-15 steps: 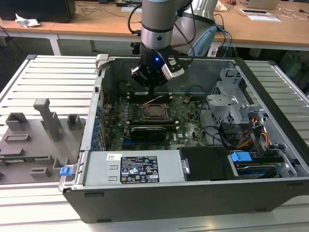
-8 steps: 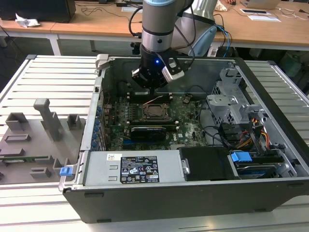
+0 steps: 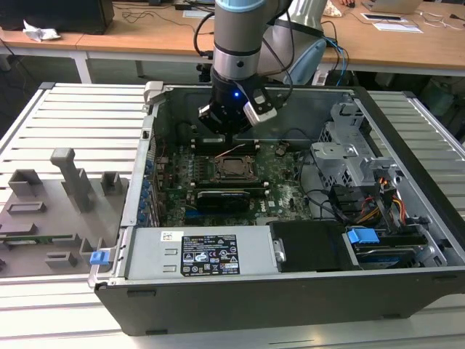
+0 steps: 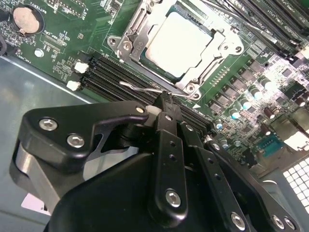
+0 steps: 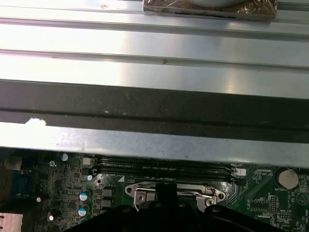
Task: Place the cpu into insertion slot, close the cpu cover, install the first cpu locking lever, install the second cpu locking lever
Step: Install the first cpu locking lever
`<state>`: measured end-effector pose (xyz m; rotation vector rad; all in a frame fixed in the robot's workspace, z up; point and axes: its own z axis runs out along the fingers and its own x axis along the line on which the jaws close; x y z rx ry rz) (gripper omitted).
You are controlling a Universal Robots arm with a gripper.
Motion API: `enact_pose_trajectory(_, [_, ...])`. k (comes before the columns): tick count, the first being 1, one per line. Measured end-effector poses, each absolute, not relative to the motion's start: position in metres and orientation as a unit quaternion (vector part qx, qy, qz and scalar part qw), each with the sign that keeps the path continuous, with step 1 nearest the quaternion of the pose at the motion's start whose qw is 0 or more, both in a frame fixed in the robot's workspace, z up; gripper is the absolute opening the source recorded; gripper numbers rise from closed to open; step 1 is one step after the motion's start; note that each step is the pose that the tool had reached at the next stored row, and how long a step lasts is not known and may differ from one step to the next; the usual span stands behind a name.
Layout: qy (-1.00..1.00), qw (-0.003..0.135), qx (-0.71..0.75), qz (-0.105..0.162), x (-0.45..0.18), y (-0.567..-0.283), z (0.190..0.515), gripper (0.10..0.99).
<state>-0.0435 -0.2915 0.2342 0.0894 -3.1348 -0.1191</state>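
Landmark: the insertion slot (image 3: 234, 166), a square socket framed in dark metal near the middle of the green motherboard (image 3: 283, 178), inside the open computer case (image 3: 407, 211).

CPU: the cpu (image 4: 181, 41) lies flat in the slot, silver-grey top facing up.

Cover: the cpu cover (image 4: 200, 72) lies down over the chip's edges, its central window leaving the metal top exposed; judged closed.

Lever: a thin wire locking lever (image 4: 140, 87) sits at one side of the slot, between the socket frame and the neighbouring memory slots (image 4: 111, 77). Its long axis lies at an angle to that side of the frame. It appears raised off its catch, so judged not yet latched.

Pincer: the gripper (image 4: 161, 104) has its fingers drawn together, the tips just beside the lever's end; whether they actually pinch the wire or merely touch it cannot be told.

Key relation: in the second wrist view the slot lies directly beyond the fingertips, with the lever between tips and frame. In the exterior view the arm hangs over the slot's far edge, toward the case's back wall.

Progress: chip seated and cover down, judging from how the parts lie; the work stands at the levers.

First wrist view: the socket frame (image 5: 174, 193) sits just past the pincer body, under the case wall (image 5: 154, 145).
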Motion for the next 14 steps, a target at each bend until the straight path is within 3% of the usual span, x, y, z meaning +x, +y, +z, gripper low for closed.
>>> enact_pose_trajectory(14, [-0.999,-0.002,0.026,-0.044,-0.0360,-0.2836,0.2276,0.106])
